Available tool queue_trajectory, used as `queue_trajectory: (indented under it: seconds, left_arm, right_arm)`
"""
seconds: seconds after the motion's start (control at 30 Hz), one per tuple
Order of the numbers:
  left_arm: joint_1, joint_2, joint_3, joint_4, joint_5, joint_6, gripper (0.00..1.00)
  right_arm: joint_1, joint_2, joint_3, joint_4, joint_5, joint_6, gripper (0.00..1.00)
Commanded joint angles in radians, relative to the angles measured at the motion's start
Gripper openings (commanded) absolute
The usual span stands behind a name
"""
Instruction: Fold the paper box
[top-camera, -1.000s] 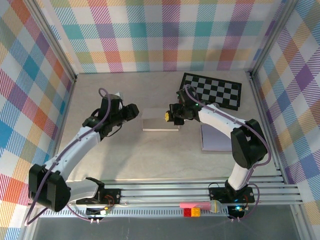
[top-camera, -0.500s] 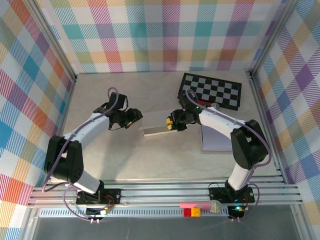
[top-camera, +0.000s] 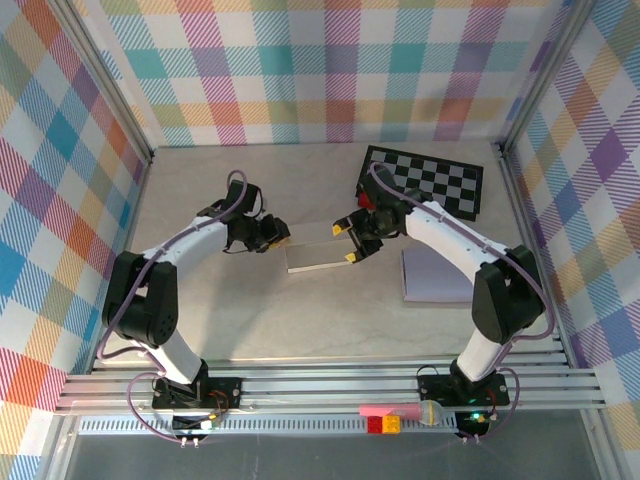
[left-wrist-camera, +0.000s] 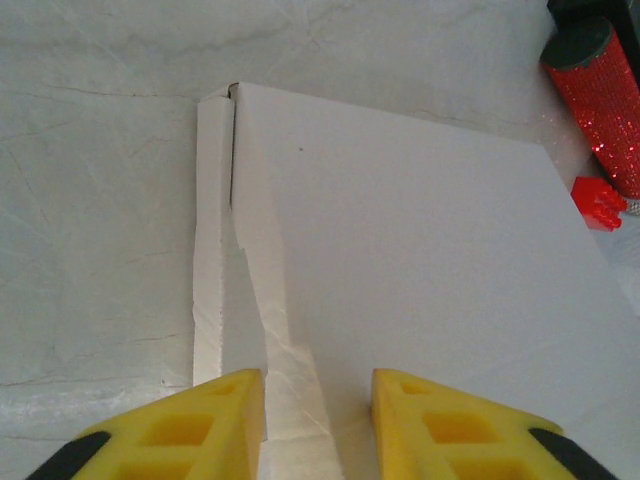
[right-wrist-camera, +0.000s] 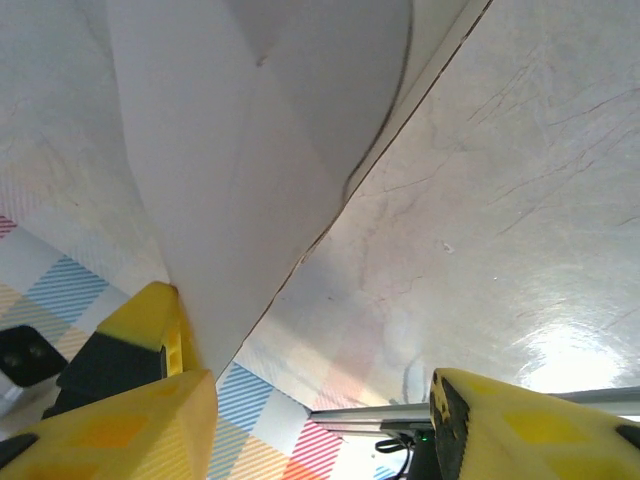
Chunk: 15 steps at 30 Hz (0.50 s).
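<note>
Right pincer (top-camera: 345, 243) is seen spread wide, left pincer (top-camera: 282, 236) narrowly parted. With nothing clamped, the paper box (top-camera: 315, 258) could be sprung unfolded.

paper box (top-camera: 322, 257): mid-table, between left gripper (top-camera: 279, 236) and right gripper (top-camera: 347, 243) | checkerboard (top-camera: 423, 182): behind, rightward | flat sheet (top-camera: 432, 278): right of box

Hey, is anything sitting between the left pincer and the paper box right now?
Nothing visible does. From the left wrist, the paper box lies directly ahead of the left pincer, its creased side flap running in between the open jaws. The red glittery cylinder sits off to the side, beyond the box's far corner.
</note>
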Motion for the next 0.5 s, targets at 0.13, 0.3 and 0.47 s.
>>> queue_trajectory:
  seconds: [0.13,0.3,0.47]
  left_arm:
    - [-0.011,0.017,-0.014,0.015,0.014,0.016,0.30]
    - [-0.013,0.010,-0.025,0.013,-0.001,0.022,0.30]
    - [-0.013,0.006,-0.027,0.026,0.002,0.022,0.30]
  right_arm:
    - [-0.016,-0.022,0.118,-0.131,-0.019,-0.172,0.59]
    - [-0.057,-0.060,0.256,-0.309,0.091,-0.448,0.63]
    - [-0.162,-0.023,0.268,-0.310,0.062,-0.773,0.62]
